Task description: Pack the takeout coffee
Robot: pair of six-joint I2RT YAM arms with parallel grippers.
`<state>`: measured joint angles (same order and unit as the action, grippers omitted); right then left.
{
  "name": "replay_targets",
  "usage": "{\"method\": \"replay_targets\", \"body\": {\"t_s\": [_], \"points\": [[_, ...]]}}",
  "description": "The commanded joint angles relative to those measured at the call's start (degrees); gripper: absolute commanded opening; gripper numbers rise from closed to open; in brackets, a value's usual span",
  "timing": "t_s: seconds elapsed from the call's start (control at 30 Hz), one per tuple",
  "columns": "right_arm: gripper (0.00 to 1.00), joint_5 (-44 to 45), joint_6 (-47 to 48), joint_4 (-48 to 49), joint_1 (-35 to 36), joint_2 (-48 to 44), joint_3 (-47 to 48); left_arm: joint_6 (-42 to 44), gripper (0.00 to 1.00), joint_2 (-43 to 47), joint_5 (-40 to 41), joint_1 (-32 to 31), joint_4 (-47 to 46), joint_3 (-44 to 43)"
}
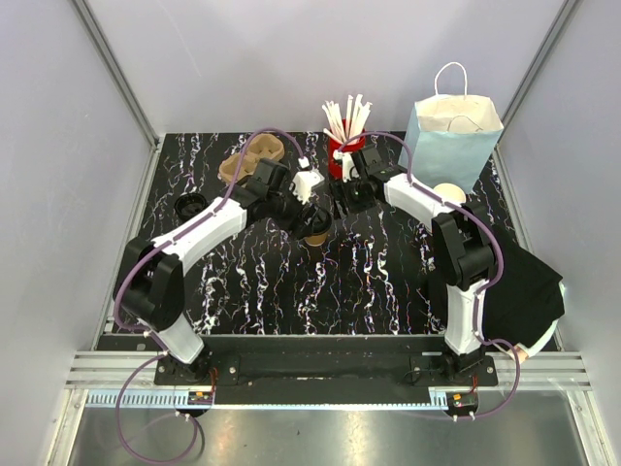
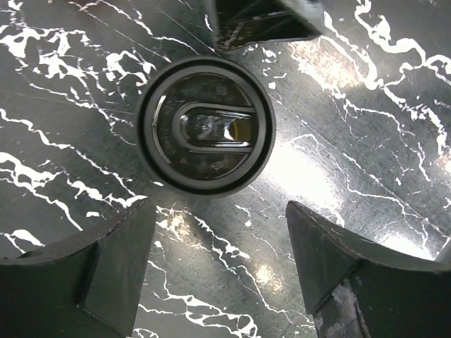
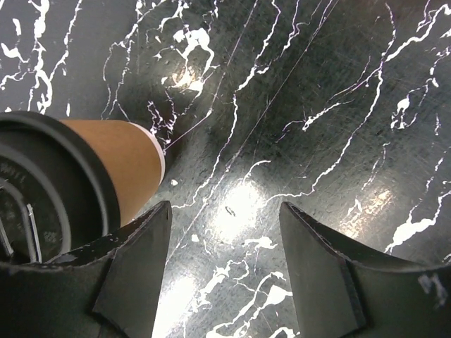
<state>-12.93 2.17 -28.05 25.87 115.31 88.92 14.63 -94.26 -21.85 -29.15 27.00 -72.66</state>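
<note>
The takeout coffee [image 1: 317,233] is a small tan-brown paper cup with a black lid, standing upright mid-table. In the left wrist view its lid [image 2: 204,127] lies just ahead of my open, empty left gripper [image 2: 218,211], which hovers above it [image 1: 303,214]. In the right wrist view the cup's brown wall [image 3: 123,169] is at the left, beside the left finger [image 3: 134,274] of my open, empty right gripper [image 3: 225,211]. The right gripper [image 1: 342,202] is just right of the cup. The pale blue paper bag [image 1: 451,141] stands open at the back right.
A red cup of white sticks [image 1: 346,146] stands behind the grippers. A brown cup-carrier tray lies at the back left, with a loose black lid [image 1: 191,206] near it. A pale cup [image 1: 448,194] stands before the bag. A black cloth [image 1: 529,291] lies at the right edge.
</note>
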Motion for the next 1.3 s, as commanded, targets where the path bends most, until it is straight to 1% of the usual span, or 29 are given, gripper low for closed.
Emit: {"method": "replay_targets", "body": {"t_s": [0.0, 0.3, 0.6, 1.03, 1.27], "points": [[0.69, 0.19, -1.38, 2.04, 0.32, 0.18, 3.27, 1.8, 0.77, -0.49, 3.12, -0.56, -1.69, -0.2], [0.68, -1.83, -1.82, 2.3, 0.41, -0.26, 2.39, 3.12, 0.75, -1.54, 8.92, -0.56, -0.9, -0.11], [0.67, -2.28, -1.56, 2.48, 2.52, -1.57, 0.81, 2.86, 0.74, -4.18, 14.98, -0.47, -2.22, -1.87], [0.67, -1.84, -0.77, 3.0, 4.98, -4.65, -3.32, 3.73, 0.75, -4.88, 20.35, -0.21, -4.33, -3.54], [0.67, -1.84, -0.51, 3.27, 5.25, -6.32, -3.58, 4.09, 0.75, -5.76, 23.78, 0.75, -5.29, -3.27]]}}
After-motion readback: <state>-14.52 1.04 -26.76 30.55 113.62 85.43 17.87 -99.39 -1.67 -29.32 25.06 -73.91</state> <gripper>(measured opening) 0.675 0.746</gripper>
